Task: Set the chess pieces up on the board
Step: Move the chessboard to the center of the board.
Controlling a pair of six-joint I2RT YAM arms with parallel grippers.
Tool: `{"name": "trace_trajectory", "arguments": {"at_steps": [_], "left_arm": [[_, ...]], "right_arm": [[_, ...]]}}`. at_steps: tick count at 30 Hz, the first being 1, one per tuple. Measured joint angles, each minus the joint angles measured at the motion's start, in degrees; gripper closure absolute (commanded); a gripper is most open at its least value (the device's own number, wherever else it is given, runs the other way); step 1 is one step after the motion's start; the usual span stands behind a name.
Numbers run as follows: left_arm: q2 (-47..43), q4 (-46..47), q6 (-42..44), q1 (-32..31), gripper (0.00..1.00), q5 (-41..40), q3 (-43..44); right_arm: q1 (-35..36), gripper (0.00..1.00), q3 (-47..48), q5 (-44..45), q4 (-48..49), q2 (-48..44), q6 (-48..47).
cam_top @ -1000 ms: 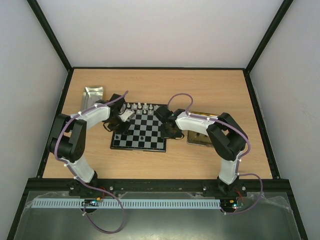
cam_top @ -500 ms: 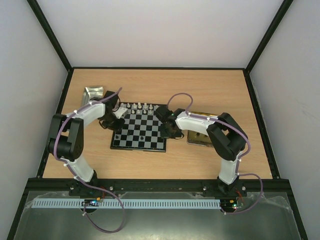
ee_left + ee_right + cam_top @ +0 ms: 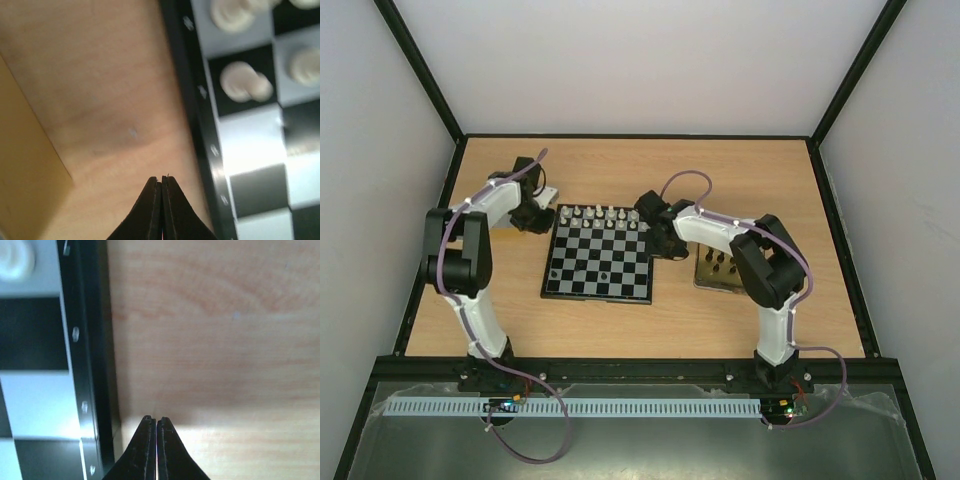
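The left jaws are pressed together with nothing between them, over bare tabletop [image 3: 740, 180] just outside the left rim of the board [image 3: 597, 295]. In the left wrist view the nearest white pieces [image 3: 245, 82] stand on squares just inside that rim, apart from the tips. The right jaws are also closed and empty, beside the board's right rim about halfway along it. One white piece shows at the top left corner of the right wrist view, well apart from the tips.

The board lies flat in the middle of the tabletop between the two arms. A row of white pieces stands along its far edge, and a couple of black pieces [image 3: 605, 272] stand on squares toward its near edge.

A gold tray [image 3: 718, 287] lies just to the right of the board, partly under the right arm [image 3: 720, 232], with several dark pieces standing in it. The left arm [image 3: 500, 205] reaches across the far left of the tabletop.
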Motion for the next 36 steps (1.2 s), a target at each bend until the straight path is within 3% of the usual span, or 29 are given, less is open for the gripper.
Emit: {"name": "trace_trajectory", "arguments": {"at_steps": [10, 19, 36], "left_arm": [[17.46, 2.29, -1.27, 2.36, 0.98, -1.92, 17.79], [27.52, 1.86, -4.26, 4.26, 0.98, 3.28, 33.24], [21.27, 5.33, -5.42, 5.16, 0.98, 15.26, 20.92]], "right_arm": [[-4.92, 0.98, 7.67, 1.11, -0.59, 5.57, -2.58], [-5.86, 0.98, 10.01, 1.31, -1.46, 7.21, -3.26], [-6.99, 0.98, 10.62, 1.33, -2.16, 7.21, -4.31]]}}
